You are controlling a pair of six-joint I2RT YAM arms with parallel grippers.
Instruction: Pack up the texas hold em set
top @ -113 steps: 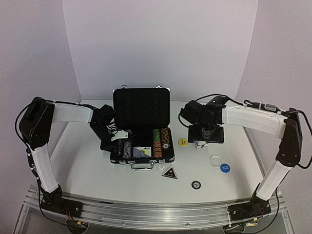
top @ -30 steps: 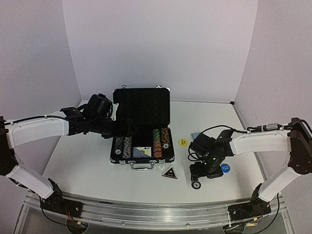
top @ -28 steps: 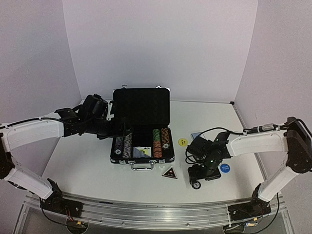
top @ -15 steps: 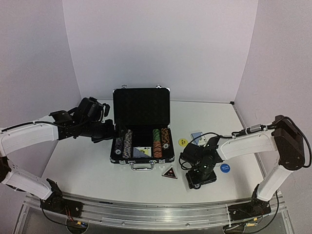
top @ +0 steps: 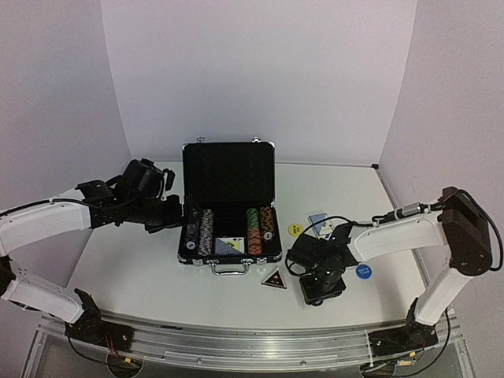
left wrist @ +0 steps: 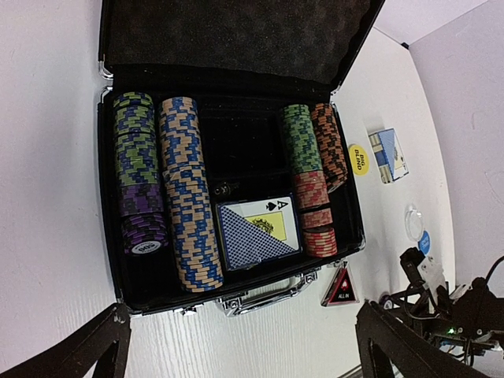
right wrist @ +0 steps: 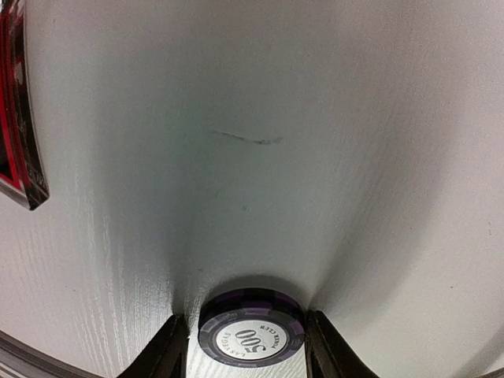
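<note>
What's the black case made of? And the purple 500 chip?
The case looks like a black shell with shiny metal edging and handle; its matte, fuzzy lid lining suggests foam or felt. The purple chip looks like moulded plastic or clay, smooth with a faint sheen.

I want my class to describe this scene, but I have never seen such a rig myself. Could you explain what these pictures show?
Two robot arms, left and right, are bolted to the near edge of a table. One picture looks down from above and behind the arms. The other two come from a camera on each wrist. An open black briefcase holds rows of poker chips and a card deck. Outside it lie a second deck, a yellow disc, a blue disc and a triangular marker. The left gripper hangs open and empty beside the case. The right gripper has its fingers either side of a purple chip lying flat on the table. Whether they grip it yet is unclear.
</note>
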